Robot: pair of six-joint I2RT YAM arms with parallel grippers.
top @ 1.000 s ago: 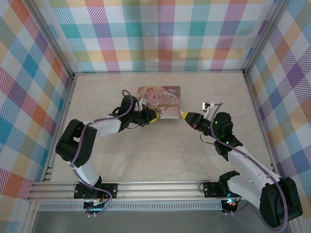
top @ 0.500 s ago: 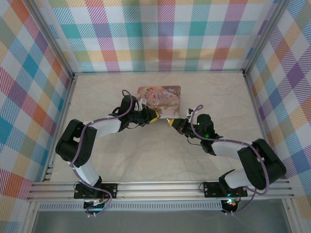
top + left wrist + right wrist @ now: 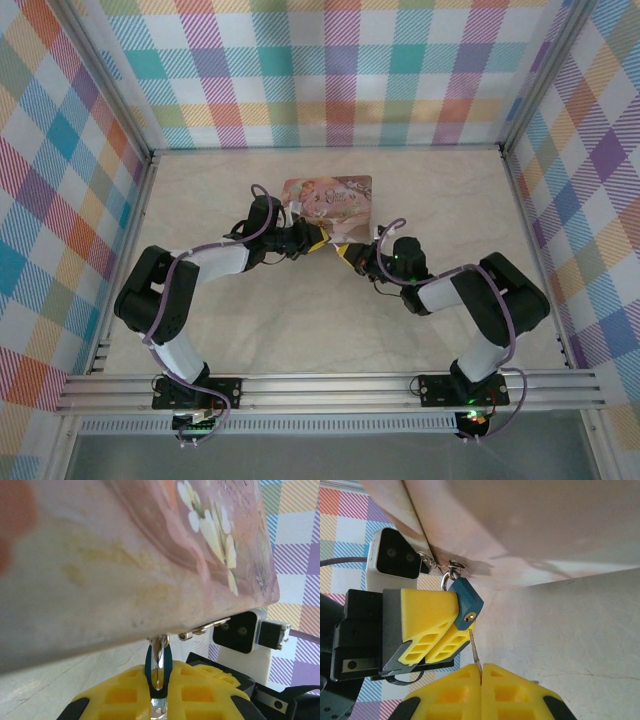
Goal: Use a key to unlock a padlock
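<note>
Two tools crowd the tin's [image 3: 335,198] near edge: left tool [image 3: 159,679] clamps padlock [image 3: 465,603], right tool [image 3: 481,672] pinches key [image 3: 474,649].

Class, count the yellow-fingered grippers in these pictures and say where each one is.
2. The left gripper clamps the padlock at the tin's edge; the right gripper pinches the key, close to that padlock.
</note>
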